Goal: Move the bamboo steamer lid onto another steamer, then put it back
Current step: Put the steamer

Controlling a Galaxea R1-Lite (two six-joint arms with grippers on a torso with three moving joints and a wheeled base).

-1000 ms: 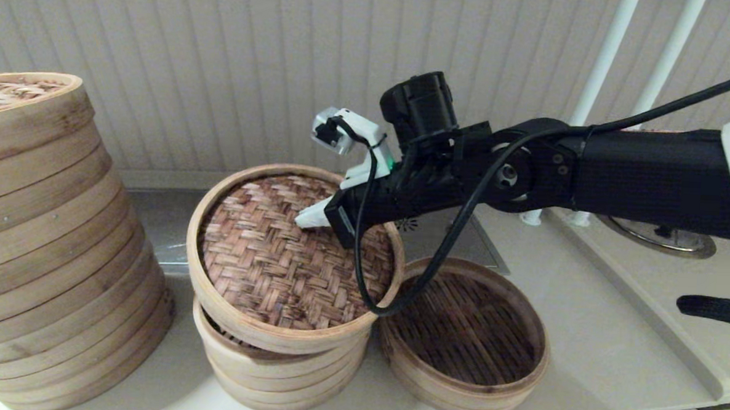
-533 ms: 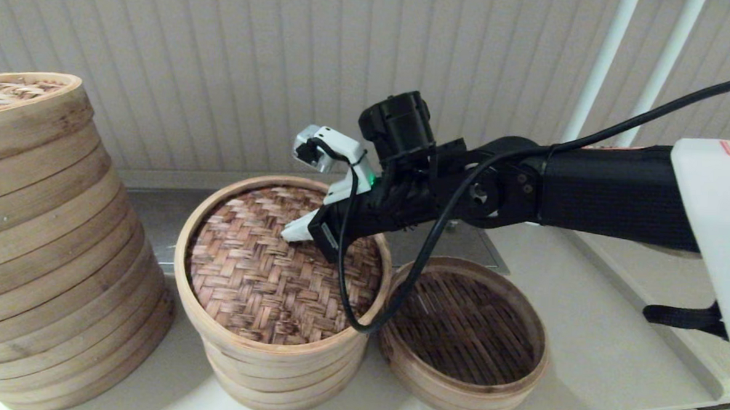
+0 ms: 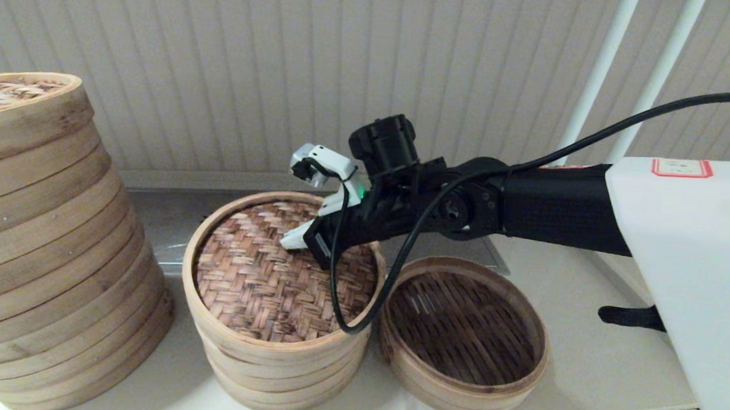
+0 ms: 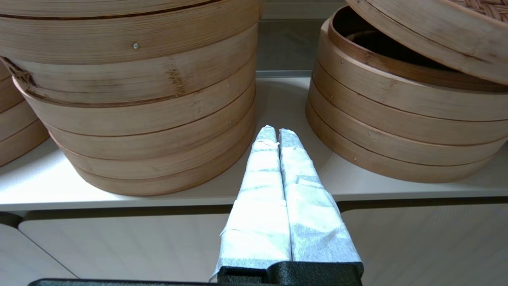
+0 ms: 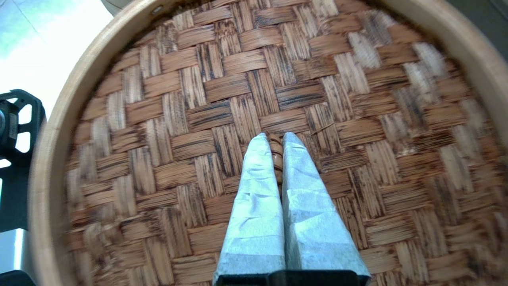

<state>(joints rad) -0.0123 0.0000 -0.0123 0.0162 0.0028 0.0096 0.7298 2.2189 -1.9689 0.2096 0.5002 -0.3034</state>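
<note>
counter (image 3: 605, 357) | wide tall steamer (image 3: 49, 246) | tiered steamer (image 3: 283, 374) | shallow steamer (image 3: 464, 339)

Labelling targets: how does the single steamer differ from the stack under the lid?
The single steamer is one tier high and open, showing a dark slatted floor. The stacked steamer on its left is several tiers high and covered by the woven lid, which the right gripper pinches. Both are round pale bamboo.

A tall, wide many-tier steamer (image 3: 55, 241) with a pale woven lid (image 3: 12, 91) stands on the counter (image 3: 598, 363) before a ribbed wall (image 3: 223, 69) and two white poles (image 3: 599, 61).
</note>
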